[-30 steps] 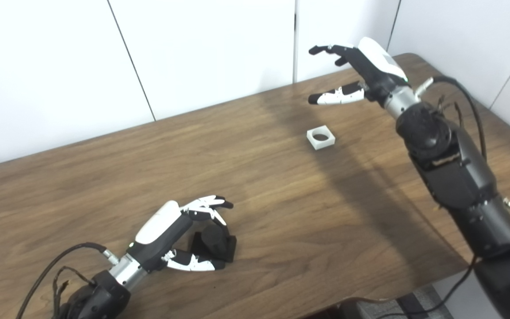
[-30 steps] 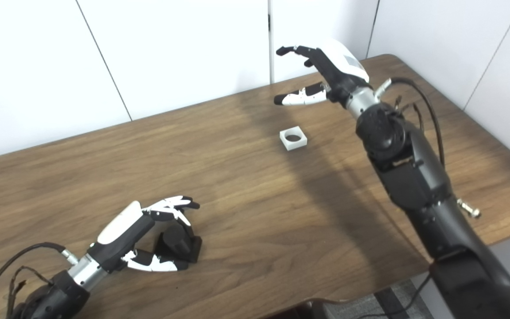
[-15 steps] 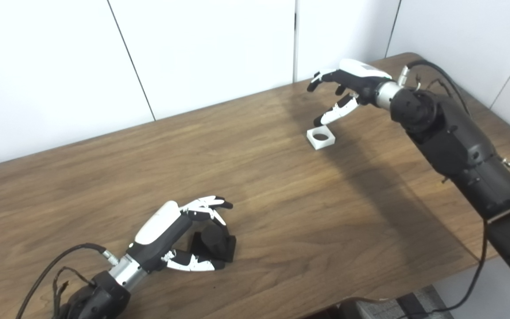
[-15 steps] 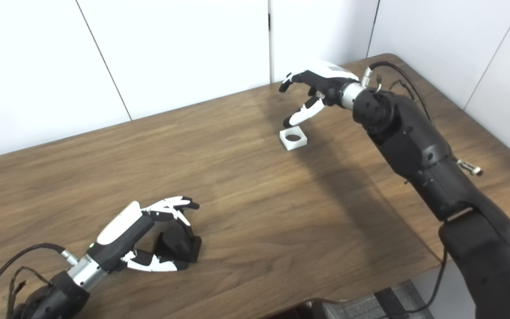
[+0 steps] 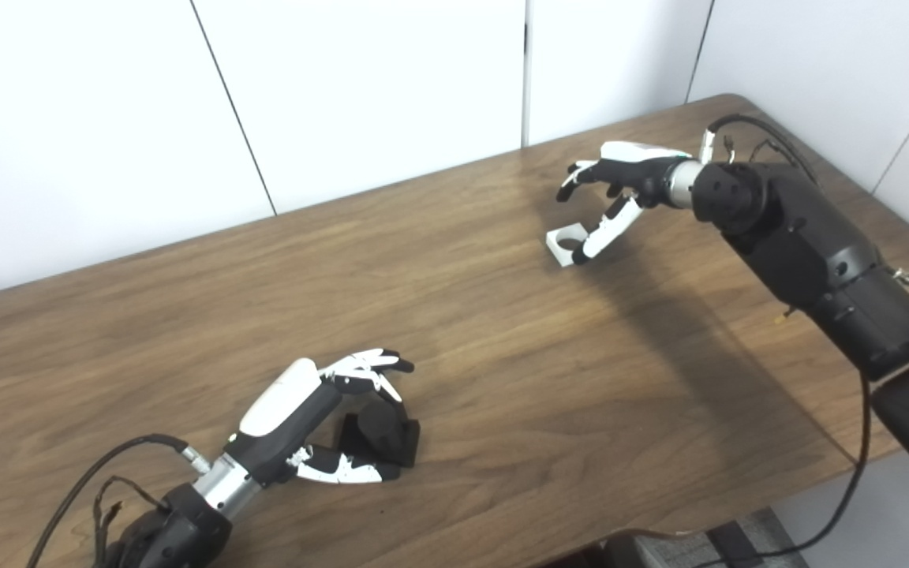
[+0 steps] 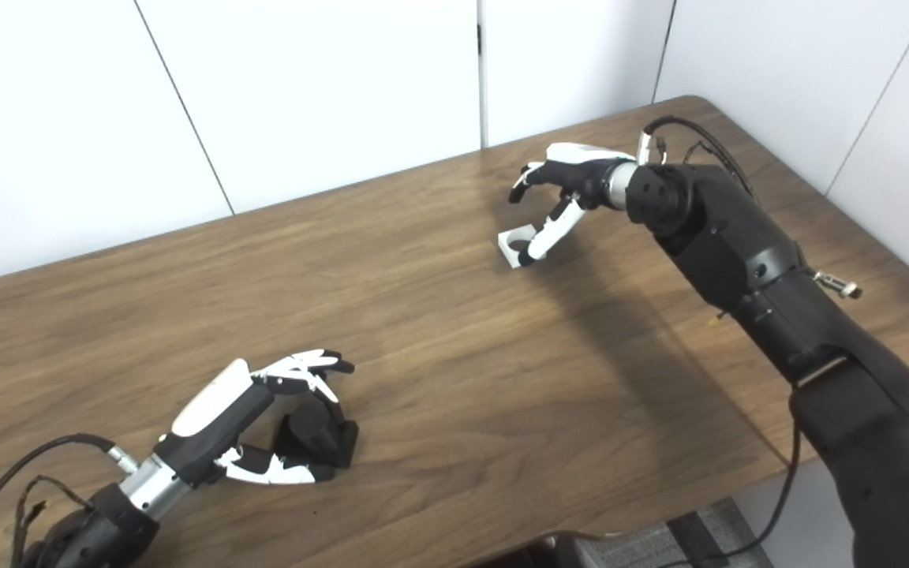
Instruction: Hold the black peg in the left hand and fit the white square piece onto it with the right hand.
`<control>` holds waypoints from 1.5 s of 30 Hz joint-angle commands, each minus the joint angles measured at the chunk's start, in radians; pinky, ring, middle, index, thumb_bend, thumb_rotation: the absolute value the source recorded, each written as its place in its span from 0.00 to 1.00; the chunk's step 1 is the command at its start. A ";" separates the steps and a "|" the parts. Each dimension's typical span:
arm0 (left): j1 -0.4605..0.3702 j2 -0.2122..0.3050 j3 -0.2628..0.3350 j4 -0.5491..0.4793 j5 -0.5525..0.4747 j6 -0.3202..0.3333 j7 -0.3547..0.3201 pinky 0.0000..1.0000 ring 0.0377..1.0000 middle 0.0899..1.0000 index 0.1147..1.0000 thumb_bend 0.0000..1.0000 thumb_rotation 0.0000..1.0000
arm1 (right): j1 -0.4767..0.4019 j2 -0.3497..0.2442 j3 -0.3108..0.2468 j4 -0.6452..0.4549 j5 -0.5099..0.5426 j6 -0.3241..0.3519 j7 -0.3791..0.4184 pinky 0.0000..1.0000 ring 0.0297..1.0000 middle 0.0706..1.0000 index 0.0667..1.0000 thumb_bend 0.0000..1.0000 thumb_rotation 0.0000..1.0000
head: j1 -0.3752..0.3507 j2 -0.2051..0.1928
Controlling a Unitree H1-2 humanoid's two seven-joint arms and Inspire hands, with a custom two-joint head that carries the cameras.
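Looks light, rigid, slick: pinch white square piece (image 5: 566, 241) by outer walls; right hand (image 5: 620, 183) open, empty, left hand (image 5: 320, 414) loosely cupping black peg (image 5: 382, 430).

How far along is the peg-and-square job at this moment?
Early. Nothing is fitted yet. The left robot hand is curled around the black peg, which stands on the table. The right robot hand is open over the white square piece, thumb beside it, no grip visible. Left to do: grasp the piece, carry it across, fit it onto the peg.
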 commanded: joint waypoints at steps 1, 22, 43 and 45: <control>0.029 0.049 -0.013 0.042 0.042 0.022 -0.050 0.75 0.88 0.82 0.43 0.52 0.07 | -0.061 -0.028 -0.009 -0.012 0.007 0.012 0.016 0.85 1.00 0.99 0.82 0.94 0.38 | -0.001 0.000; 0.038 0.053 -0.002 0.031 0.043 0.022 -0.054 0.76 0.89 0.82 0.43 0.52 0.08 | -0.024 -0.032 0.004 -0.023 0.005 0.015 0.061 0.88 1.00 0.99 0.80 0.93 0.26 | 0.018 0.020; 0.069 0.035 0.035 -0.014 0.050 0.055 -0.104 0.79 0.90 0.83 0.43 0.52 0.07 | 0.034 0.007 0.001 0.003 -0.011 -0.086 -0.118 0.89 0.94 0.92 0.68 0.78 0.22 | 0.034 0.035; 0.070 0.035 0.037 -0.014 0.050 0.055 -0.105 0.79 0.90 0.83 0.43 0.52 0.07 | 0.039 0.012 -0.003 0.011 -0.008 -0.101 -0.140 0.89 0.93 0.91 0.67 0.78 0.21 | 0.034 0.035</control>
